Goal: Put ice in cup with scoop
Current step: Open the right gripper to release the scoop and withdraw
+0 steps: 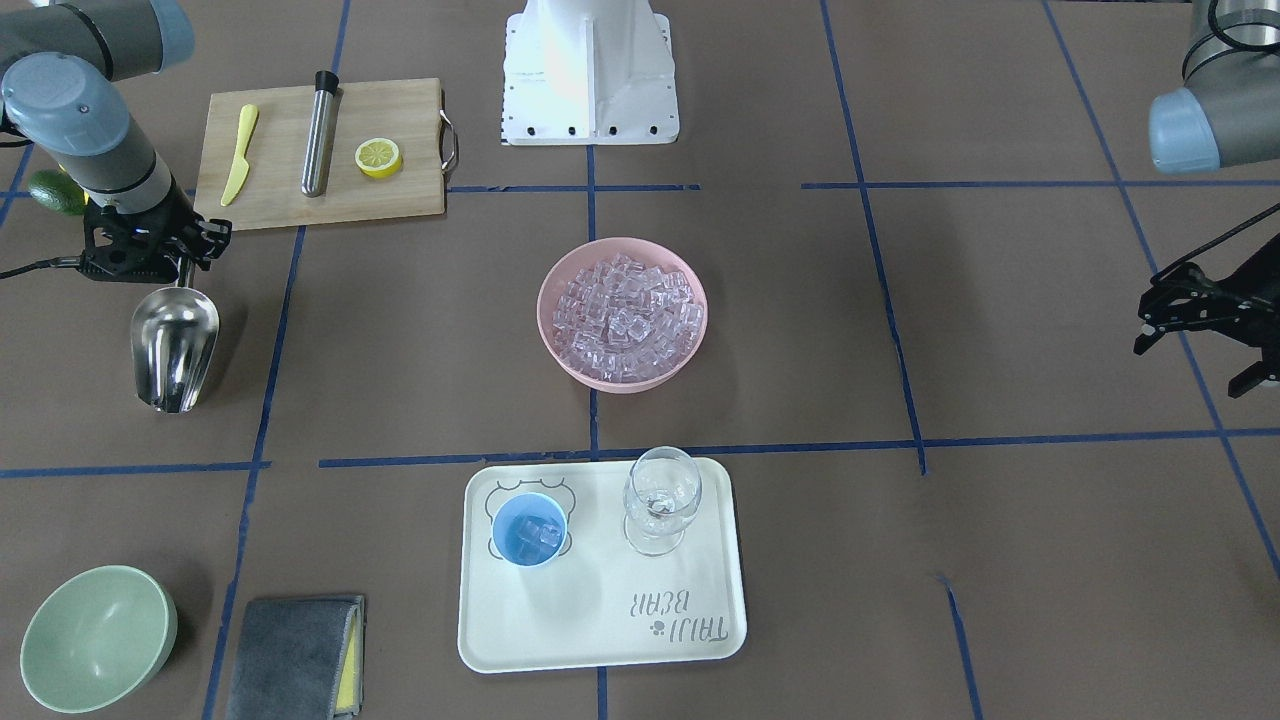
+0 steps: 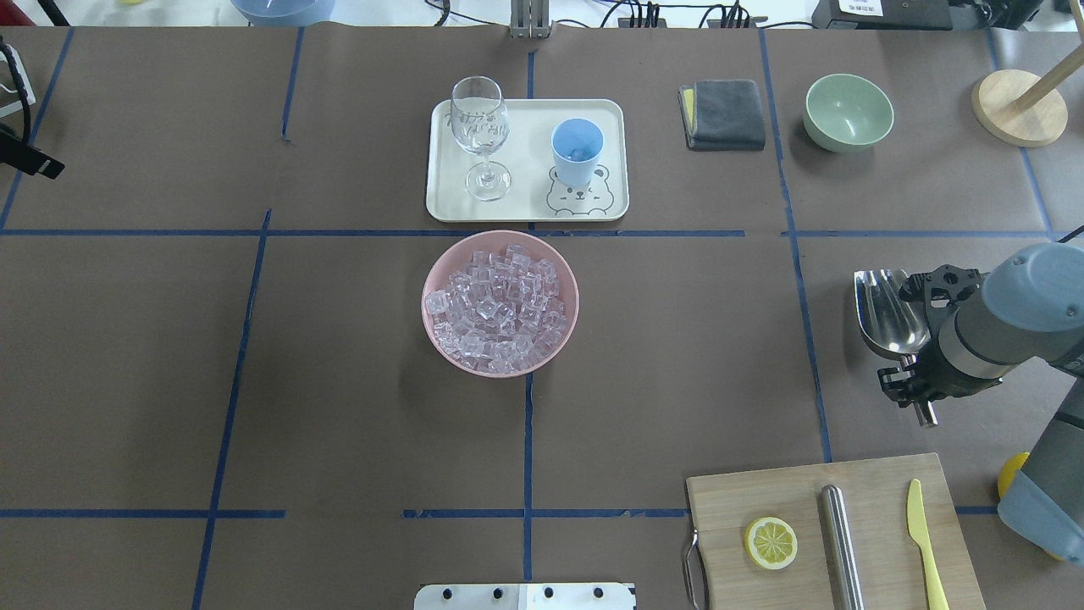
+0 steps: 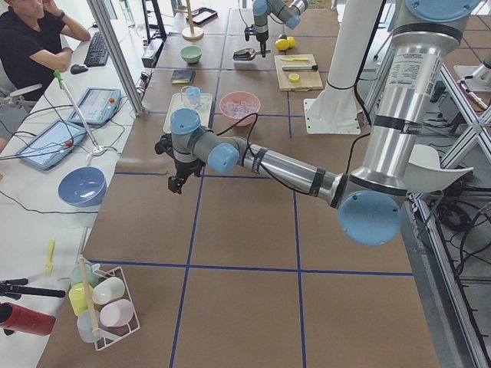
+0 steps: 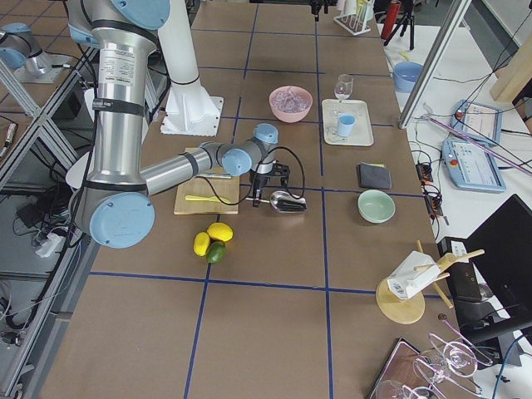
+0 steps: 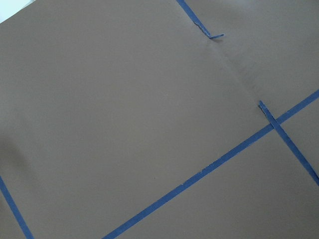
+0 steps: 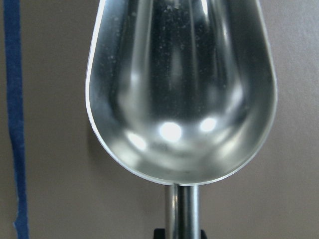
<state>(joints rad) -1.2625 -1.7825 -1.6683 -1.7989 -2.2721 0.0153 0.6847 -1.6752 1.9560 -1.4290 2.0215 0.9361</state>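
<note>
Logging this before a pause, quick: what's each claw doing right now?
Left claw: open, holding nothing.
Right claw: closed on the scoop by its handle.

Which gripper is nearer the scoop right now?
Right. The right gripper sits over the handle of the scoop; the left gripper hangs far across the table, beyond the pink bowl.

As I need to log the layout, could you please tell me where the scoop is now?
In the overhead view the scoop is on the robot's right, between the cutting board and the green bowl.
</note>
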